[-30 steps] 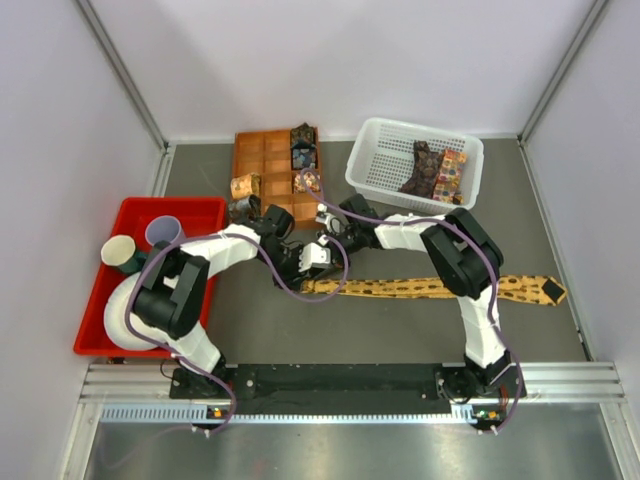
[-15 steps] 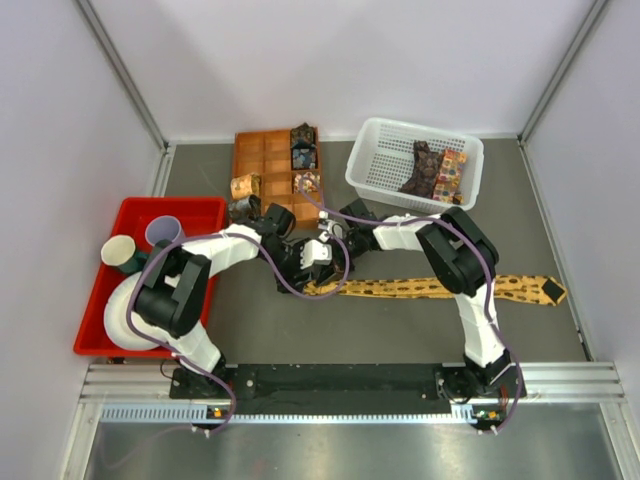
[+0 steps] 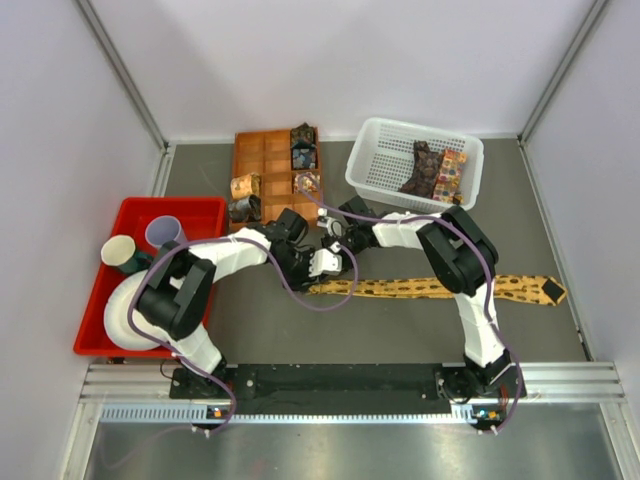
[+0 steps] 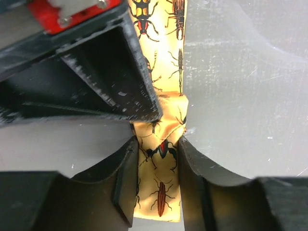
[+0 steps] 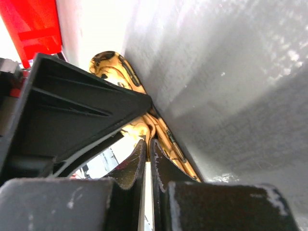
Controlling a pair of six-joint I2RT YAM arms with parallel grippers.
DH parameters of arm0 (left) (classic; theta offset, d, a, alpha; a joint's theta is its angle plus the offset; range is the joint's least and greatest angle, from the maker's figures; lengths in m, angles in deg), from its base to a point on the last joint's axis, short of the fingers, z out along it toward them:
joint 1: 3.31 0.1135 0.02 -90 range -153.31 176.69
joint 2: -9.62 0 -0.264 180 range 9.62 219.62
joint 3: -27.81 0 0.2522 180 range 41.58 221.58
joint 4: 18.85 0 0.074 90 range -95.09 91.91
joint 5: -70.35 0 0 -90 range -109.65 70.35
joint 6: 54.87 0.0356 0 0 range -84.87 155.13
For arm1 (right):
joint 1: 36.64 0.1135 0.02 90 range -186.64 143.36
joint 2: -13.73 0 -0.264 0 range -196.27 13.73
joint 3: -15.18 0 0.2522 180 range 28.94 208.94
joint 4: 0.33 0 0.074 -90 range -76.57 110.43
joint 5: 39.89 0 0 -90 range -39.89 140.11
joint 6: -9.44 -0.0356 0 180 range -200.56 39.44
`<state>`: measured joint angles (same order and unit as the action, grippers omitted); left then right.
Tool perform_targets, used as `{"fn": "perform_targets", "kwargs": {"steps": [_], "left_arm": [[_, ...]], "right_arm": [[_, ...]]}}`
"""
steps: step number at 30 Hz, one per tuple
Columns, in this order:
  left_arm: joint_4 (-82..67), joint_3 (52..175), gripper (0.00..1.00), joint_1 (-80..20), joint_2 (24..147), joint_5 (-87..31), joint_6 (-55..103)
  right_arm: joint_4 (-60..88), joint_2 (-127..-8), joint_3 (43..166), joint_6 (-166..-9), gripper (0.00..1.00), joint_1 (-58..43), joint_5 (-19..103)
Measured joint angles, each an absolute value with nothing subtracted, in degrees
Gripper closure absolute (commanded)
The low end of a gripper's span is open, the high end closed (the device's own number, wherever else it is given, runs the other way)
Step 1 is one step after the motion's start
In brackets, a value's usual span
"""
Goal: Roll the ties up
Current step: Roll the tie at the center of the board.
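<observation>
A golden-yellow tie (image 3: 440,288) with an insect print lies stretched across the table, wide end at the right. My left gripper (image 3: 322,264) is at its narrow left end. In the left wrist view the left gripper (image 4: 157,161) is part open, with the tie (image 4: 161,192) between both fingers. My right gripper (image 3: 331,237) sits just behind it. In the right wrist view the right gripper (image 5: 147,140) is shut, its tips pinching a fold of the tie (image 5: 111,67). Rolled ties (image 3: 303,146) sit in the orange-brown tray (image 3: 258,158). Dark brown (image 3: 420,170) and multicoloured (image 3: 451,172) ties lie in the basket.
The white mesh basket (image 3: 372,170) stands at the back right and the compartment tray at the back centre. A red bin (image 3: 195,212) with cups and a white bowl (image 3: 118,322) is on the left. The two grippers crowd each other closely.
My left gripper has shifted a little to the right along the tie's narrow end, closer under the right gripper. The rest of the tie has not moved.
</observation>
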<state>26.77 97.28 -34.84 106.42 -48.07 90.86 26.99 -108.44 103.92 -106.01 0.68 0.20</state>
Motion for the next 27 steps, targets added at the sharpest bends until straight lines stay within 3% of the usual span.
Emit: {"fn": "perform_targets", "kwargs": {"steps": [5,12,16,23,27], "left_arm": [[26.68,97.45,0.31,-35.28,106.42,-47.04,90.64],[27.49,97.69,0.17,-35.36,106.24,-46.78,90.88],[28.08,98.65,0.27,-35.91,106.85,-46.59,90.35],[27.4,100.75,0.64,-37.22,108.89,-45.43,88.95],[28.3,100.73,0.72,-37.33,108.89,-45.25,89.28]], "right_arm": [[27.8,-108.44,104.49,-105.83,1.0,0.68,0.18],[28.06,-108.44,104.46,-105.57,1.0,0.68,0.73],[28.04,-108.44,104.46,-105.61,1.0,0.68,0.77],[28.06,-108.44,104.46,-105.57,1.0,0.68,0.73],[28.28,-108.44,104.49,-105.53,1.0,0.55,0.66]]}}
